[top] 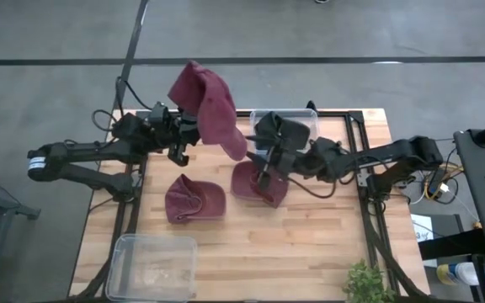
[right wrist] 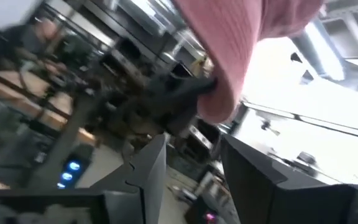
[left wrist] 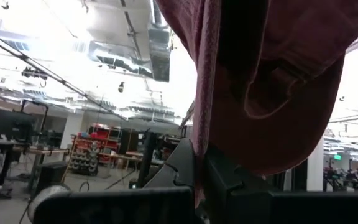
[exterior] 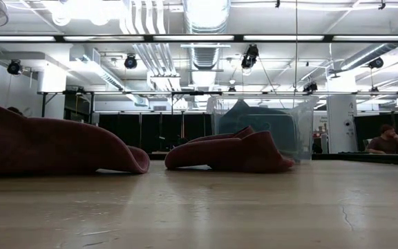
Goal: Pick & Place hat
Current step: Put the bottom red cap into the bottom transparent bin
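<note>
Maroon fabric hat (top: 211,109) hangs pinched in the left hand (top: 183,126) — raised above the wooden surface (top: 310,244). The right hand (top: 269,160) hovers with fingers spread over another maroon hat (top: 258,185) — a third maroon hat (top: 194,199) lies nearby.

Two clear plastic bins (top: 151,266) (top: 286,120) are set at opposite edges of a wooden table (top: 310,244), a potted plant (top: 367,284) at one corner, a seated person (exterior: 385,140) seen beyond.
</note>
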{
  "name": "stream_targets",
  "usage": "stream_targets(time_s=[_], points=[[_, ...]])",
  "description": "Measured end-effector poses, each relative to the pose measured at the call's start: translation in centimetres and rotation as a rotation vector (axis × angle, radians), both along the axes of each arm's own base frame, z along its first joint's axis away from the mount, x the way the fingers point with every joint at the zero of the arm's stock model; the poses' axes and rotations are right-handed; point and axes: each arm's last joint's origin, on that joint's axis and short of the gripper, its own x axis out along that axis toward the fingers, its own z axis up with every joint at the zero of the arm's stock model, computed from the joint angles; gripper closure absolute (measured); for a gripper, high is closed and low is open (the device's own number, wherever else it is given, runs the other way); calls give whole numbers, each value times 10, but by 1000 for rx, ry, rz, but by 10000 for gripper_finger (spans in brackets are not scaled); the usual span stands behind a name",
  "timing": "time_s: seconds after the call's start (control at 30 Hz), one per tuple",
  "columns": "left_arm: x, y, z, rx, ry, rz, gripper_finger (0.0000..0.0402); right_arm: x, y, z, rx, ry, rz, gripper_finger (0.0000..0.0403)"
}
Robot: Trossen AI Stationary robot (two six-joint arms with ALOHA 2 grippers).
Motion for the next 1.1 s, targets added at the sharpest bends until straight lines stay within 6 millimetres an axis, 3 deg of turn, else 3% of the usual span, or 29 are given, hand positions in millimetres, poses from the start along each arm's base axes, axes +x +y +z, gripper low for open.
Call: stream_targets(time_s=[0.3,0.53,1.1], points=[[-14,-3,8,9,-24,-29,395,14,0,5,-17,-2,-70,283],[-9,-2,1,-7,38,-32,395,13,0,19,-15,-39,-61,296],[-2,-1,-6,-12,59,-30,395,15,3,20,-58,-51,21,323]])
